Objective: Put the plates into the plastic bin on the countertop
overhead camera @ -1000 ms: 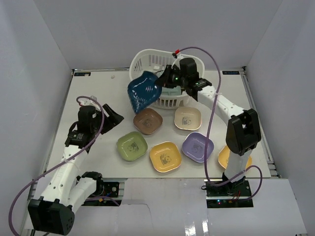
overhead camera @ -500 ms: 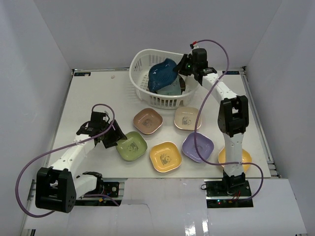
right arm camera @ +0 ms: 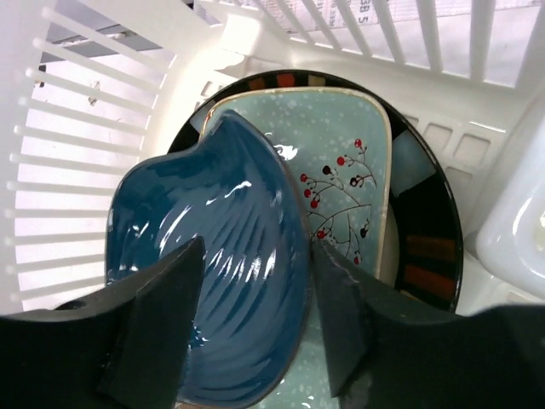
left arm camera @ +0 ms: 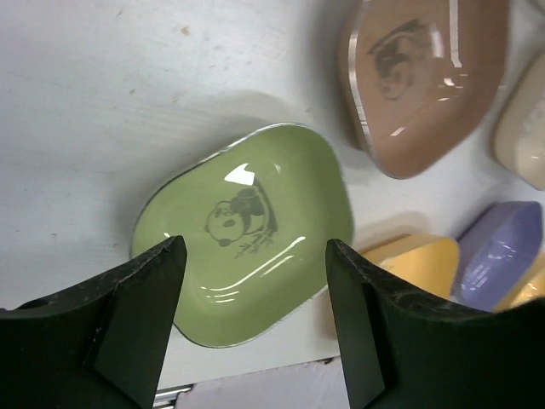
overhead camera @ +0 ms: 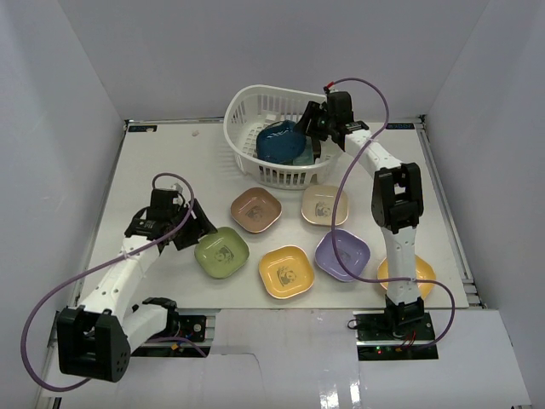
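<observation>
The dark blue plate (overhead camera: pixel 279 141) (right arm camera: pixel 213 281) lies in the white plastic bin (overhead camera: pixel 247 109) (right arm camera: pixel 94 128), on top of a mint-green tray (right arm camera: pixel 341 153) and a round black striped-rim plate (right arm camera: pixel 430 230). My right gripper (overhead camera: pixel 317 126) (right arm camera: pixel 251 315) hangs open just over the blue plate's edge, its fingers apart on either side of the rim. My left gripper (overhead camera: pixel 201 235) (left arm camera: pixel 255 285) stands open just above the near edge of the green plate (overhead camera: pixel 221 252) (left arm camera: pixel 247 226) on the countertop (overhead camera: pixel 170 162).
On the countertop lie the brown plate (overhead camera: pixel 255 210) (left arm camera: pixel 417 77), beige plate (overhead camera: pixel 324 204) (left arm camera: pixel 524 128), yellow plate (overhead camera: pixel 287 271) (left arm camera: pixel 409 260), purple plate (overhead camera: pixel 342 254) (left arm camera: pixel 498 256) and orange plate (overhead camera: pixel 406 274). White walls enclose the table.
My right gripper carried the dark blue plate into the bin and opened, leaving it there. My left gripper moved down to the green plate.
</observation>
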Robot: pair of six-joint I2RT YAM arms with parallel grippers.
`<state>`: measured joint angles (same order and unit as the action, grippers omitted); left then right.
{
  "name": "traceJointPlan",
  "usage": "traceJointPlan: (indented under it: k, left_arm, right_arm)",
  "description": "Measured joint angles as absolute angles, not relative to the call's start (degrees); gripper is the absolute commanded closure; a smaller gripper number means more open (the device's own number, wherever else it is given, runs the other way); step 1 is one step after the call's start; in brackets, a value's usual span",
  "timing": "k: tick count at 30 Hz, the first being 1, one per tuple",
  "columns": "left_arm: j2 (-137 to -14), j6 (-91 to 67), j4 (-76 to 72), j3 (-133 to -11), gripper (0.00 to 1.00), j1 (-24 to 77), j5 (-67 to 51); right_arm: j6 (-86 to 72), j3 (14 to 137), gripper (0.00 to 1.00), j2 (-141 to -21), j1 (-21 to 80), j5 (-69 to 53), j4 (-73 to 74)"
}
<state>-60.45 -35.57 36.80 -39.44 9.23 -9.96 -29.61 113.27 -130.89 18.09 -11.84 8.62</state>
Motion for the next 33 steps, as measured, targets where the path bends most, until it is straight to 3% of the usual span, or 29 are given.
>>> traceJointPlan:
  k: [1,3,4,6,14,23,24,26,29,30,33]
  left_arm:
    - [-59.3,-35.6,36.8,-39.9,0.23,9.2,-10.5]
    - [-57.6,-35.6,36.5,-41.1,0.23,9.2,-11.8]
    - [-56.9,-35.6,36.5,-41.8,0.23,9.2,-12.4]
    - [-56.5,-35.3,37.0,-43.4,0.24,9.2,-12.3]
    - [-58.5,-36.3,43.4,-44.7,0.26,9.2,-4.1]
    - [-59.2,-41.2,44.7,-37.8,0.29,9.2,-1.7]
    - [-59.6,-41.5,43.9,-37.3,0.32,9.2,-2.1]
    - [-60.8,-42.0,41.9,-36.2,0.37,9.2,-2.9]
    - [-62.8,-42.8,39.2,-34.7,0.54,9.2,-3.7]
    - [-63.1,-43.0,38.4,-34.2,0.69,9.2,-3.8]
    - [-63.4,-43.3,37.0,-33.7,1.00,9.2,-3.8]
  right_arm:
    - [-29.5,113.3,0.26,-130.9,18.1,-11.8,8.5]
    - [-29.3,113.4,0.16,-130.9,18.1,-11.6,8.3]
    - [-29.1,113.6,0.07,-130.9,18.1,-11.4,8.3]
    - [-28.3,114.4,0.02,-130.9,18.0,-10.8,8.5]
    - [-23.9,112.3,0.04,-123.9,18.2,-9.1,9.4]
    - [-19.9,69.8,0.32,-84.8,26.3,-5.0,1.6]
    - [-19.8,65.1,0.37,-81.5,28.0,-4.6,0.9]
    - [-19.7,57.1,0.38,-77.2,30.7,-3.6,0.9]
    - [-20.0,46.9,0.39,-73.3,32.4,-0.4,3.1]
    - [-20.2,43.9,0.39,-72.0,32.7,0.6,4.3]
    - [-20.9,37.4,0.35,-67.1,33.7,3.4,8.1]
